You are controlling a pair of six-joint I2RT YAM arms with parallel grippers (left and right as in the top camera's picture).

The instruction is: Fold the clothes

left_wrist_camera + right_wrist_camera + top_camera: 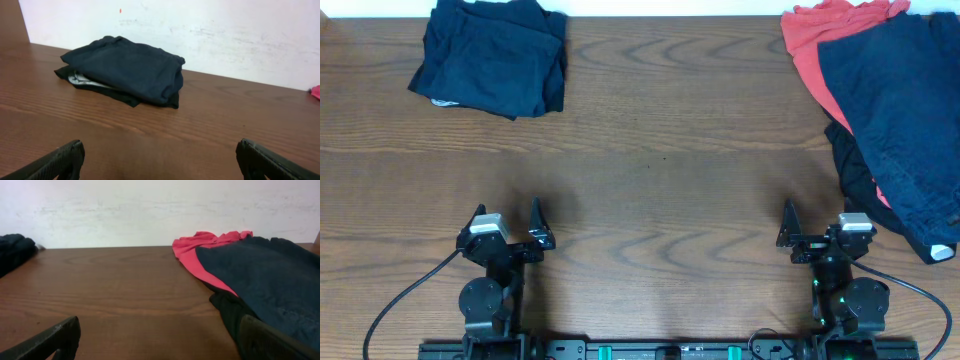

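**Both Grippers Wide and Empty as Clothes Lie at the Table's Far Corners**

A folded navy pile (490, 55) sits at the far left of the wooden table (660, 170), its top edge cut off in the overhead view. A pale patch (442, 102) peeps from beneath it, too small to identify. At the far right lies a loose heap that runs out of frame. There a navy garment (900, 110) covers most of a coral-red T-shirt (810, 45) and a black garment (855, 170), so neither shows its full shape. A small white tag (942, 252) shows at the heap's near end.

The left gripper (507, 213) and right gripper (817, 218) stand near the front edge, jaws spread wide, holding nothing, the left well apart from both piles, the right close beside the heap.

The left wrist camera shows the pile's stacked layers (125, 67) and the white wall (225, 30) behind. The right wrist camera shows the heap from the side, the red shirt (200, 255) bunched at its far end.
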